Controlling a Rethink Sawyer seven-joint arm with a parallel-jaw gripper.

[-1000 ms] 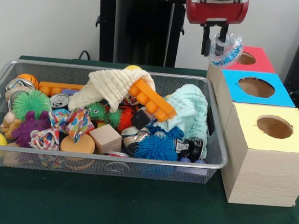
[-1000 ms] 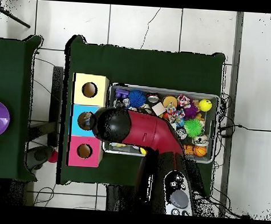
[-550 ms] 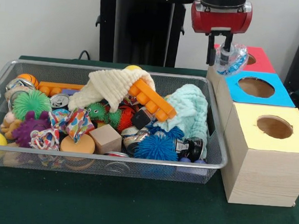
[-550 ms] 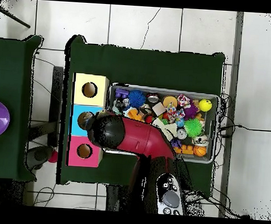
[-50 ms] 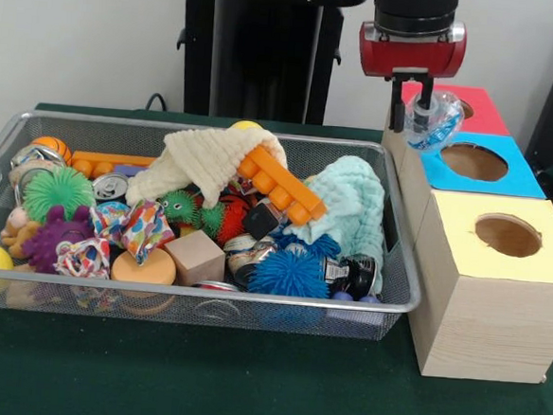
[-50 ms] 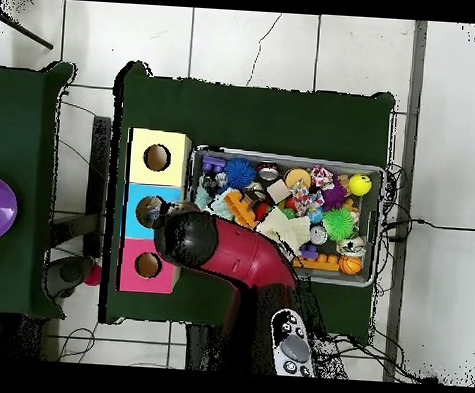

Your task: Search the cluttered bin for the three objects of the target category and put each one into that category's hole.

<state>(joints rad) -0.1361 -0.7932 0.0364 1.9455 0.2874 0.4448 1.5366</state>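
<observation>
My gripper (image 5: 410, 101) hangs from the red arm head and is shut on a crumpled clear plastic bottle (image 5: 429, 121) with blue print. The bottle hangs over the blue-topped box (image 5: 474, 164), at its round hole. Seen from overhead, the fingertips and the bottle show past the arm, over the blue box's hole. The wire bin (image 5: 62, 292) holds several toys, cloths and cans.
A yellow-topped box (image 5: 502, 238) with a hole stands nearest in the row. In the bin lie an orange brick strip (image 5: 283, 184), a mint cloth (image 5: 352, 208), a cream cloth (image 5: 204, 160), a blue spiky ball (image 5: 289, 270), a wooden cube (image 5: 195, 257).
The gripper has carried the bottle a little down and to the right in the front view, over the blue box. Overhead, the arm swung toward the red box.
</observation>
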